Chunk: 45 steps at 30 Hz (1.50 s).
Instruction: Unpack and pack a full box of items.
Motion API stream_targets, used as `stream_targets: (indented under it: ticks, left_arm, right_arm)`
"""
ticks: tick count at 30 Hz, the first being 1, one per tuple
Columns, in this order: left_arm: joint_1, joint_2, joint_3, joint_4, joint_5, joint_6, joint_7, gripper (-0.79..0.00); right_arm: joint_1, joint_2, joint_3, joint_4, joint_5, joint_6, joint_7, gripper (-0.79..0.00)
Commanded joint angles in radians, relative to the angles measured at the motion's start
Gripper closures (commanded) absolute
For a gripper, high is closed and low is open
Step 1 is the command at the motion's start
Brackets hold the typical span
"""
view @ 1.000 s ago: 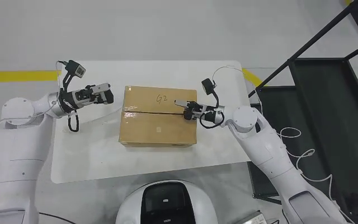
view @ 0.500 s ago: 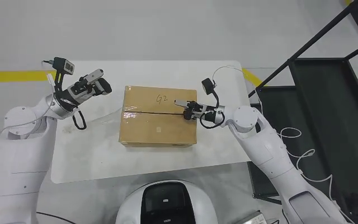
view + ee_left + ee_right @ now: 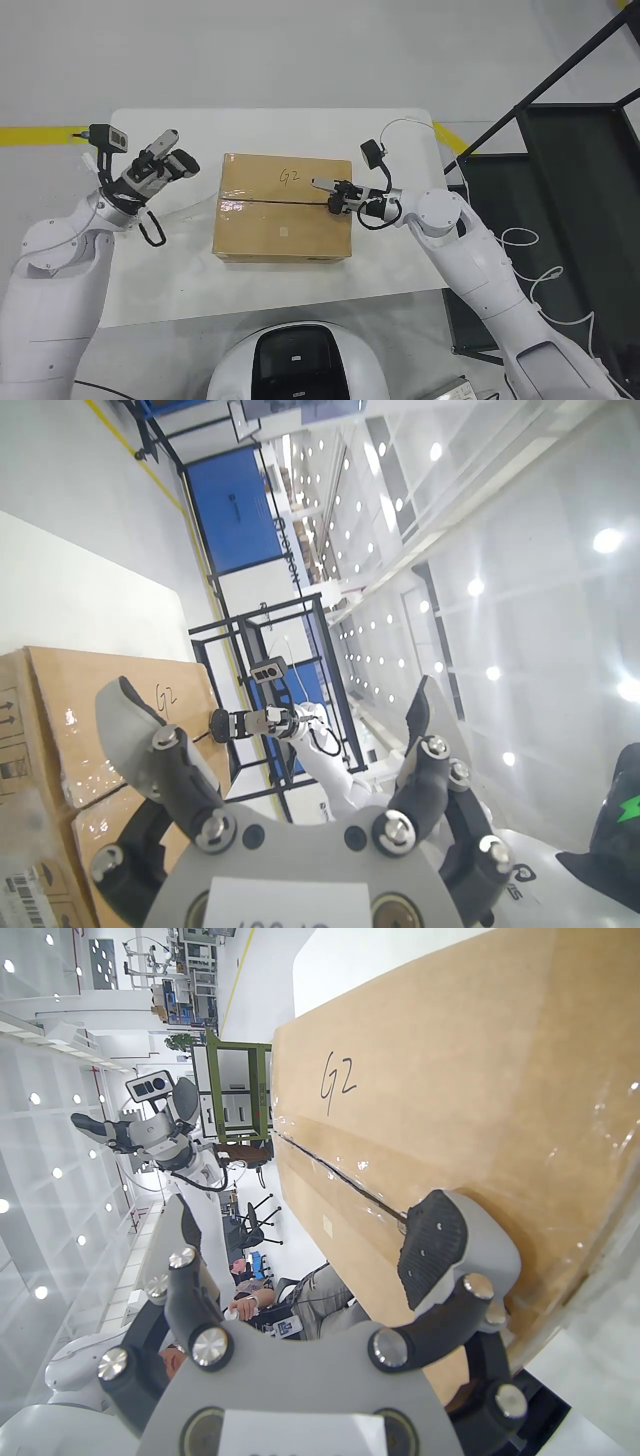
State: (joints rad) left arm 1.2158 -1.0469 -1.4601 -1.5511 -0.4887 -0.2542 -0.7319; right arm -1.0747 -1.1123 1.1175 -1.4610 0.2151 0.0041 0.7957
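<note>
**Q:** Quick, left side first. Where's your left hand?
**A:** My left gripper hangs above the table, off the left end of the box. It is near the box, not touching it. Its fingers are spread wide with nothing between them. A yellow floor stripe lies past the table's left edge.

**Q:** And the box?
**A:** Brown cardboard, flat on the table around the middle, flaps down. Clear tape shines along the centre seam. There is a handwritten mark on the flap farther from me. Whether the tape is cut, I cannot tell.

**Q:** Right hand?
**A:** My right gripper is at the box's right end, over the seam. The jaws are apart and grip nothing. One finger pad lies on the box top just at the seam line. The other finger is up in the air, off the cardboard.

**Q:** Anything further right?
**A:** A black metal rack stands just beside the table's right edge.
</note>
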Motion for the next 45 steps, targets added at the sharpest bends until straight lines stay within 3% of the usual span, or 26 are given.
stream_targets:
  ticks: [1, 4, 8, 29, 35, 41, 45]
  left_arm:
    - [0.068, -0.001, -0.016, -0.027, -0.006, 0.009, 0.075, -0.785]
    - [0.137, -0.003, -0.029, -0.047, -0.004, 0.011, 0.149, -0.785]
    - [0.176, -0.009, -0.039, -0.023, -0.037, 0.001, 0.212, -0.785]
    - [0.187, -0.013, -0.033, 0.001, -0.058, 0.008, 0.227, -0.785]
    - [0.292, -0.018, -0.039, -0.015, -0.071, -0.011, 0.263, -0.785]
    - [0.425, -0.026, -0.061, -0.052, -0.105, -0.097, 0.323, -0.785]
    - [0.455, -0.035, -0.049, -0.040, -0.121, -0.110, 0.371, -0.785]
  right_arm:
    - [0.000, 0.000, 0.000, 0.000, 0.000, 0.000, 0.000, -0.785]
    - [0.000, 0.000, 0.000, 0.000, 0.000, 0.000, 0.000, -0.785]
    - [0.000, 0.000, 0.000, 0.000, 0.000, 0.000, 0.000, -0.785]
    - [0.000, 0.000, 0.000, 0.000, 0.000, 0.000, 0.000, -0.785]
    - [0.000, 0.000, 0.000, 0.000, 0.000, 0.000, 0.000, -0.785]
    - [0.000, 0.000, 0.000, 0.000, 0.000, 0.000, 0.000, -0.785]
    - [0.000, 0.000, 0.000, 0.000, 0.000, 0.000, 0.000, -0.785]
